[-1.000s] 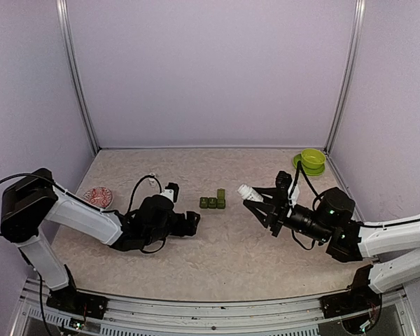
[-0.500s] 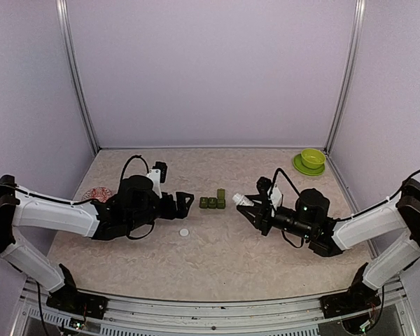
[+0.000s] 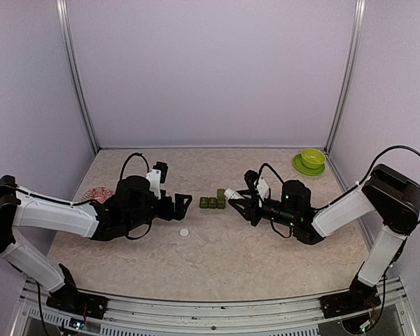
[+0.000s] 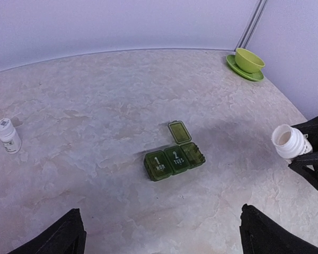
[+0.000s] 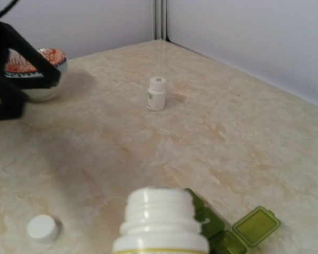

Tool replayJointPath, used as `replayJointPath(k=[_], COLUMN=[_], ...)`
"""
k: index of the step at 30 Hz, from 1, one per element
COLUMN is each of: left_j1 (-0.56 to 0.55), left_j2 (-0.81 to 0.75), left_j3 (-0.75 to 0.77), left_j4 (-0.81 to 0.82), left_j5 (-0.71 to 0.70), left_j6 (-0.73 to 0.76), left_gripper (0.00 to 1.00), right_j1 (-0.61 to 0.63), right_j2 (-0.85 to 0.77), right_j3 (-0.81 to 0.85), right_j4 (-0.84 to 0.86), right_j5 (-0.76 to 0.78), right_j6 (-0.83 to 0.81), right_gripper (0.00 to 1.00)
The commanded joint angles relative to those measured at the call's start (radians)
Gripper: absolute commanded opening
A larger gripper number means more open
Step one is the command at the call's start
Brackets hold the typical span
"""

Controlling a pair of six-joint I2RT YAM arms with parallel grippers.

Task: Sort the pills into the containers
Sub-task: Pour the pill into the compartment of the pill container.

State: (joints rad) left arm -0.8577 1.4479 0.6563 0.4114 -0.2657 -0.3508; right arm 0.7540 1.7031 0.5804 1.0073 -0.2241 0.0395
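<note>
- The dark green three-compartment plastic pill strip [image 3: 211, 203] lies mid-table. The lid at its 3 o'clock end is flipped up, ready to receive pills.
- The right gripper [image 3: 236, 201] is clamped on an uncapped white plastic pill bottle [image 3: 230, 194], which is tipped mouth-first toward that open cell, seemingly to pour.
- The left gripper [image 3: 183, 204] hangs at the strip's 9 o'clock with its fingers spread and empty, clear of the pour.
- The round white cap [image 3: 185, 232] sits at 7 o'clock, out of the way.

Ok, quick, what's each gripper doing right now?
Left gripper: jaws open, holding nothing.
Right gripper: jaws closed on the uncapped white pill bottle.
</note>
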Motion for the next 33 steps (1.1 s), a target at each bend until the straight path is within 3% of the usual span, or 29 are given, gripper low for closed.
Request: replayJointPath(k=[1, 6, 33], left_j1=[0.009, 0.03, 0.063], left_j2=[0.023, 0.028, -0.008], left_j3=[-0.048, -0.091, -0.136], left_j4=[0.08, 0.151, 0.195], left_j5=[0.006, 0.048, 0.049], left_j6=[0.036, 0.011, -0.008], left_gripper=[0.99, 0.99, 0.99], right_j1=[-0.028, -0.039, -0.073], right_j2=[0.067, 0.131, 0.296], right_j3=[0.051, 0.098, 0.218], right_j4=[0.012, -0.004, -0.076], right_j5=[-0.03, -0.049, -0.049], right_j6=[0.025, 0.036, 0.074], right_gripper=[0.19, 0.19, 0.19])
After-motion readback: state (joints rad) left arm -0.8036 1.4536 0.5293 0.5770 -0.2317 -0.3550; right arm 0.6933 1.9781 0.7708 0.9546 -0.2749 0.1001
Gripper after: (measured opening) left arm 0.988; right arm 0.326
